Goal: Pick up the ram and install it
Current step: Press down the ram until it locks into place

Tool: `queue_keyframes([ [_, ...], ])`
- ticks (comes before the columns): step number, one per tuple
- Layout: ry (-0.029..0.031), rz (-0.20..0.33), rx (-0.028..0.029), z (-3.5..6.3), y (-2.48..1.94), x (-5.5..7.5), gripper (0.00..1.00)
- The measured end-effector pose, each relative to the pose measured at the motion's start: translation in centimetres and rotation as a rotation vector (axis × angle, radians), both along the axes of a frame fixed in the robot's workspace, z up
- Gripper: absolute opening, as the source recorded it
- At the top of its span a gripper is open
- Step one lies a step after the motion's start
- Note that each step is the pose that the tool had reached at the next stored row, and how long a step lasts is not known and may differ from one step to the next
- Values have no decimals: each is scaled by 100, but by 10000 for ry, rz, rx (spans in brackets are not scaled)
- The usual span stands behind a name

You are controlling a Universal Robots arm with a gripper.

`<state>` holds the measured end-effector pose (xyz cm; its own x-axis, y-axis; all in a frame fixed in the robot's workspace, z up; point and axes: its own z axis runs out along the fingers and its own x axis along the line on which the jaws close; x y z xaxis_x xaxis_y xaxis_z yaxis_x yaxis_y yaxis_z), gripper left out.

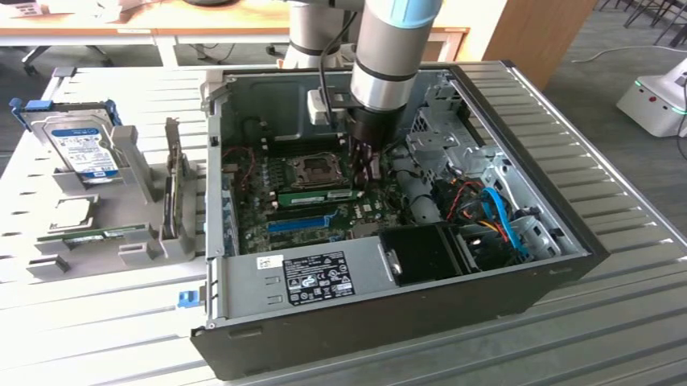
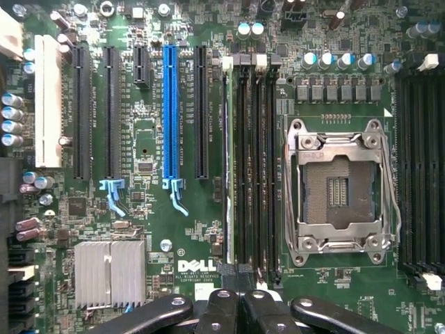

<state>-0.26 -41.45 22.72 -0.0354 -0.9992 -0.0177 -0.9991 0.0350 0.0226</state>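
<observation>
The ram (image 1: pixel 317 195) is a green stick lying level in a memory slot of the motherboard (image 1: pixel 281 211), just in front of the CPU socket (image 1: pixel 318 167). In the wrist view the ram (image 2: pixel 227 160) shows edge-on in the slot nearest the black expansion slots. My gripper (image 1: pixel 362 178) reaches down into the open computer case (image 1: pixel 558 265), right over the end of the ram towards the exterior view's right. Its black fingers (image 2: pixel 221 306) are shut together at that end of the stick. I cannot tell whether the fingertips touch it.
On the exterior view's left, a grey fixture holds a silver hard drive (image 1: pixel 86 153) and another green stick (image 1: pixel 104 235). Inside the case are a blue expansion slot (image 2: pixel 171 115), a finned heatsink (image 2: pixel 110 273), a black fan shroud (image 1: pixel 429 253) and blue cables (image 1: pixel 504 221).
</observation>
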Motion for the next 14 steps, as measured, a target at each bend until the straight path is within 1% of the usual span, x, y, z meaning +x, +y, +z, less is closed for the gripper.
queue_keyframes([
  [9,3,1,-48,191,0,0,11],
  [11,4,1,-54,216,0,0,11],
  [14,2,0,-52,216,0,0,11],
])
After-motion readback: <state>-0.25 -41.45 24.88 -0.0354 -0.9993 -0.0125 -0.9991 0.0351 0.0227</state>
